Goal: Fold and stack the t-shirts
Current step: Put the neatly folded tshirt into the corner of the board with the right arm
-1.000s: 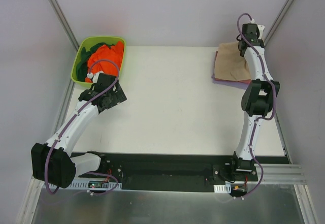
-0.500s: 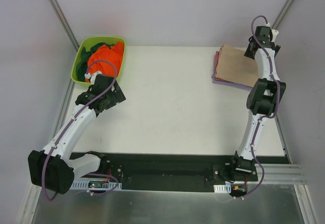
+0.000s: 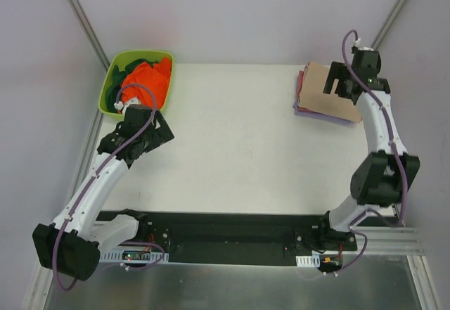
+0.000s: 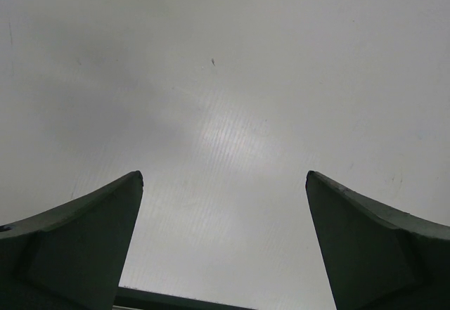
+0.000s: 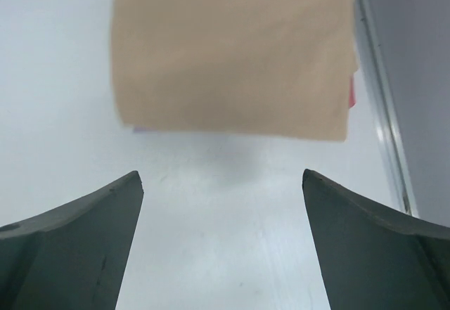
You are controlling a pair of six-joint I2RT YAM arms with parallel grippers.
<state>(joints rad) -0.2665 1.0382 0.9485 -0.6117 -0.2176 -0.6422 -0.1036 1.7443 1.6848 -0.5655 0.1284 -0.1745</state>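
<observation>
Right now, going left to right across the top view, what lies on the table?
tub holding the orange shirt → bare table → folded tan shirt

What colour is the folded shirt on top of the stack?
The top shirt is tan-beige, clearest in the right wrist view.
</observation>
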